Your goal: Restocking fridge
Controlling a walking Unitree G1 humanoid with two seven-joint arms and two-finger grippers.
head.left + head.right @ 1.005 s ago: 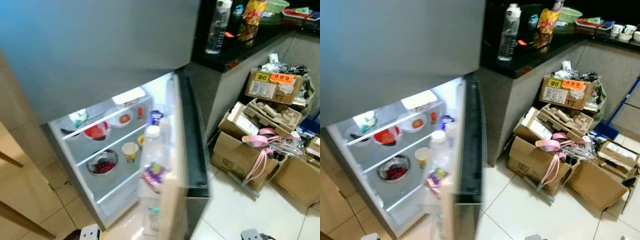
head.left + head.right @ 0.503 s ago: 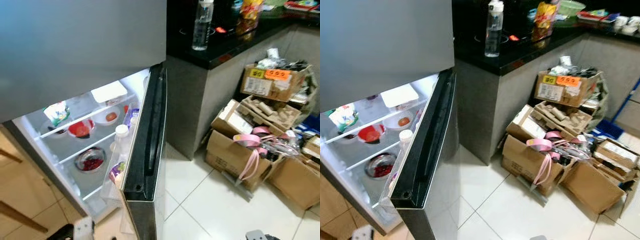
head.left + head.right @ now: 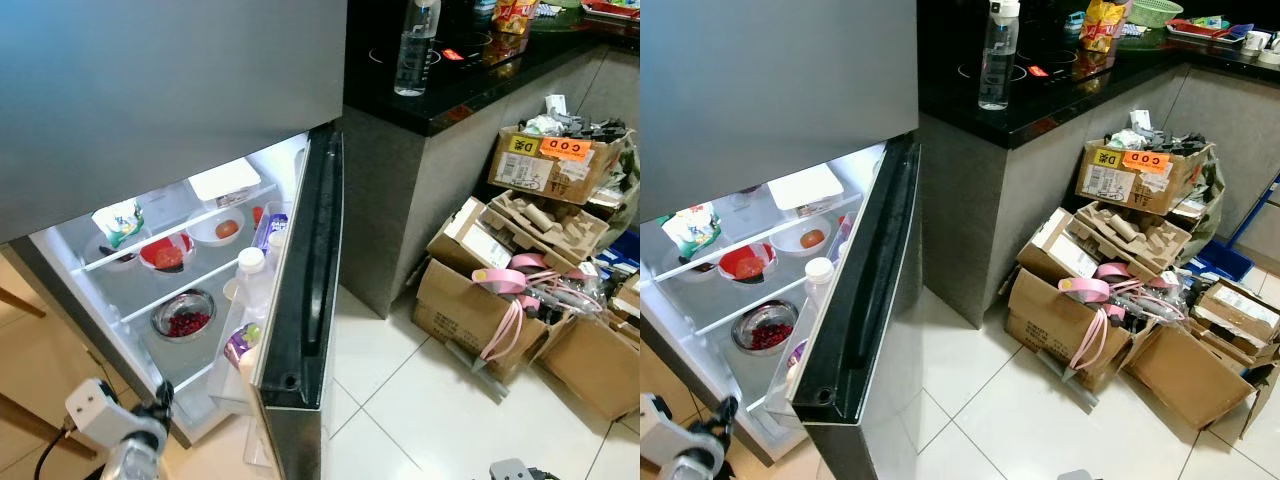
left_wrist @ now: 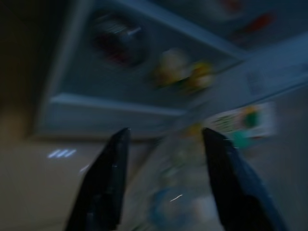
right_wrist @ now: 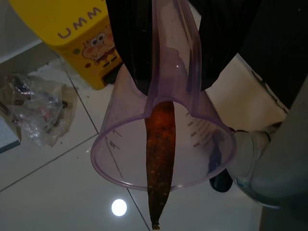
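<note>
The fridge's lower door (image 3: 305, 290) stands open with its edge towards me, and the lit shelves (image 3: 170, 290) show behind it. On them are a red bowl (image 3: 165, 255), a steel bowl of red berries (image 3: 183, 318), a white bowl (image 3: 222, 229) and a white box (image 3: 225, 183). A white-capped bottle (image 3: 250, 280) stands in the door rack. My left gripper (image 4: 165, 132) is open and empty, low in front of the shelves (image 3: 160, 400). My right gripper (image 5: 175, 82) is shut on a clear purple measuring cup (image 5: 120, 159) holding a carrot (image 5: 160, 159), above the floor tiles.
Right of the fridge is a black counter (image 3: 450, 90) with a water bottle (image 3: 415, 50). Open cardboard boxes (image 3: 480, 310) crowd the floor below it. Wooden furniture (image 3: 20, 340) sits at the far left. A yellow box (image 5: 82, 38) and a plastic bag (image 5: 36, 108) lie on the tiles.
The fridge's lower door has swung a little, but the head view has hardly shifted. My left arm has risen into view at the bottom left, in front of the open fridge.
</note>
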